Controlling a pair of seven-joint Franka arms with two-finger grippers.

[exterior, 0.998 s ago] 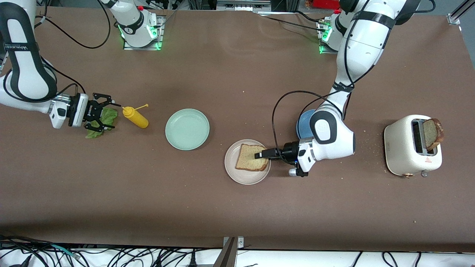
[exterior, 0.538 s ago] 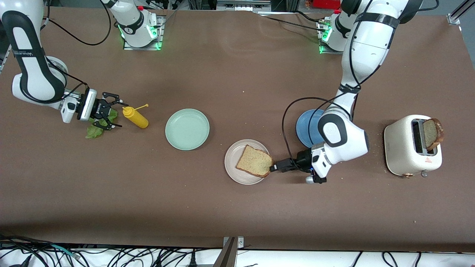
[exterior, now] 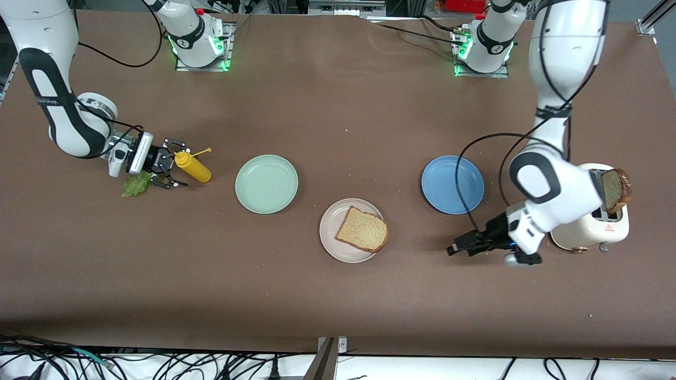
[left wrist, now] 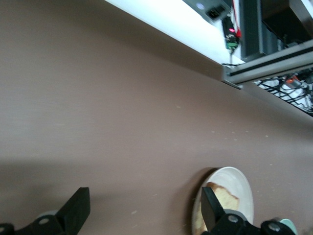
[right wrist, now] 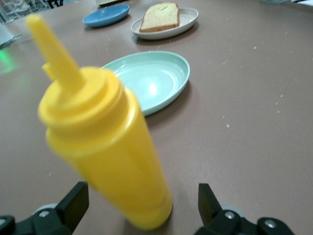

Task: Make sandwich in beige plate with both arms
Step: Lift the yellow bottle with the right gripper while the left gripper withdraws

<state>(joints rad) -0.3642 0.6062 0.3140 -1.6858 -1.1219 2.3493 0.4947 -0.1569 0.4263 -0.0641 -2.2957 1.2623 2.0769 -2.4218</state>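
**Bread slice on beige plate, both grippers empty**

The left gripper (exterior: 458,248) is held spread wide and empty over bare tabletop (exterior: 338,295), between the beige plate (exterior: 331,244) and the toaster (exterior: 586,232). One bread slice (exterior: 363,235) is seen on that plate, well apart from the gripper. The right gripper (exterior: 173,170) is spread wide around the yellow bottle (exterior: 193,167), gripping nothing, with the lettuce leaf (exterior: 136,184) just beside it.

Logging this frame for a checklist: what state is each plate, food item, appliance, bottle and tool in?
beige plate: holds one bread slice
mint green plate: bare
blue plate: bare
toaster: second bread slice sticking up from slot
lettuce: flat on table
mustard bottle: upright
left tool: open, holding nothing
right tool: open beside bottle
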